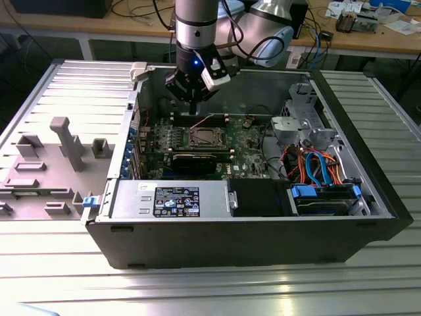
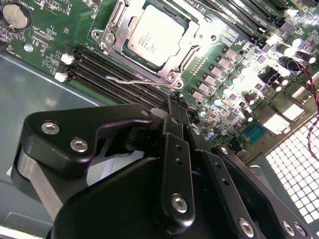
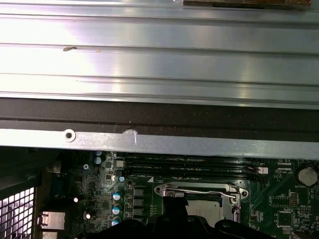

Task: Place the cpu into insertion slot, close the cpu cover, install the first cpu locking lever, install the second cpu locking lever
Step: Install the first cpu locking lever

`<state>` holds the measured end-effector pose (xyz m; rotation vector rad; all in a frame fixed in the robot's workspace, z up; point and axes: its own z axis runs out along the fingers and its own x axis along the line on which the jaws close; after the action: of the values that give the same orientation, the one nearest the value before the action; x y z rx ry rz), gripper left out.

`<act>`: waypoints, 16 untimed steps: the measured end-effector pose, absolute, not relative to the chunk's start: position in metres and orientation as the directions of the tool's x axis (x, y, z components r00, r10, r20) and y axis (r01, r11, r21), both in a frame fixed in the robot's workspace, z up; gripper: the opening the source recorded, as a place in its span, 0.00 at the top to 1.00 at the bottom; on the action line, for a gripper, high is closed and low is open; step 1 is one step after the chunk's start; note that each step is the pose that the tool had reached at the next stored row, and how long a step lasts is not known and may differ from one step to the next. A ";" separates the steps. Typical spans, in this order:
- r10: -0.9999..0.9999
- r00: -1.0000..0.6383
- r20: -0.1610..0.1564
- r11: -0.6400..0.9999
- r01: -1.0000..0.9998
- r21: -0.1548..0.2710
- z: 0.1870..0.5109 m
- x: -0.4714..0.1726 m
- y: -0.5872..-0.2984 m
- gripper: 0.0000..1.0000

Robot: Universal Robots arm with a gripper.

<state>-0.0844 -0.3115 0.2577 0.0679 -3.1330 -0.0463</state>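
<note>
Cpu [image 2: 157, 36]: flat, rigid square with a matte silver-grey lid; light, and I judge it fragile underneath, so grip the edges only. It lies seated in the insertion slot [image 1: 193, 138], mid-frame in the exterior view, on the green board [image 2: 40, 47]. Cpu cover [image 2: 118, 31], a thin stamped metal frame, appears down around it. A springy wire locking lever [image 2: 139, 79] stands loose alongside. Tool [image 2: 174, 102] is pinched narrow and empty, near the lever's end.
</note>
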 end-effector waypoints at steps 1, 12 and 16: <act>-0.043 -0.999 0.007 0.999 -0.043 0.030 0.258 -0.084 -0.311 0.89; -0.041 -0.999 0.006 0.998 -0.041 0.039 0.256 -0.084 -0.311 0.89; -0.036 -0.999 0.007 0.999 -0.035 0.039 0.255 -0.084 -0.311 0.89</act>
<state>-0.0843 -0.3115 0.2548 0.0554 -3.1333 -0.0616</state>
